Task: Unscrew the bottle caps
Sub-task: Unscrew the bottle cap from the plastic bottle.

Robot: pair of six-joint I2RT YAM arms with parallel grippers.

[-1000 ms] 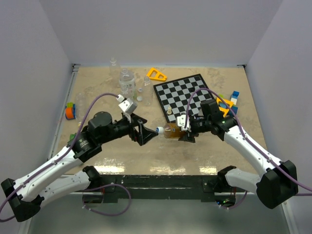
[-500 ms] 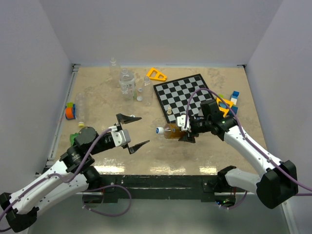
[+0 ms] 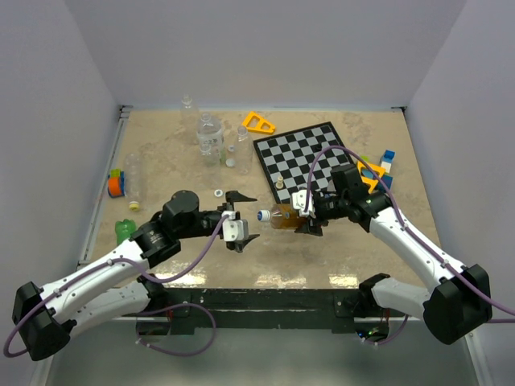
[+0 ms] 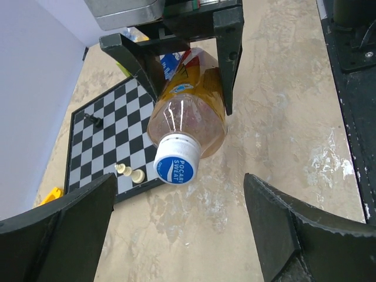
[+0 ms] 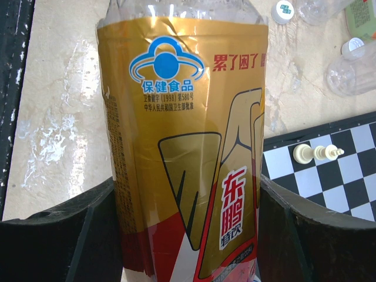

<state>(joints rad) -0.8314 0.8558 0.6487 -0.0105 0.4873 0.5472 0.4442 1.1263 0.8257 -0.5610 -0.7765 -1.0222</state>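
Left claw (image 3: 249, 217), open and empty, has returned near the bottle (image 3: 283, 215) right claw (image 3: 306, 214) clamps.

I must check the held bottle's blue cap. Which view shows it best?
Left wrist view: the blue cap faces the camera, close, on the bottle. The top view shows it as a speck; the right wrist view shows only the label.

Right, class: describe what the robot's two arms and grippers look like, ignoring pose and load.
The left arm and right arm have white link shells with black joints. A thin purple cable loops along each. The left gripper and right gripper are black, each with two broad, tapering fingers.
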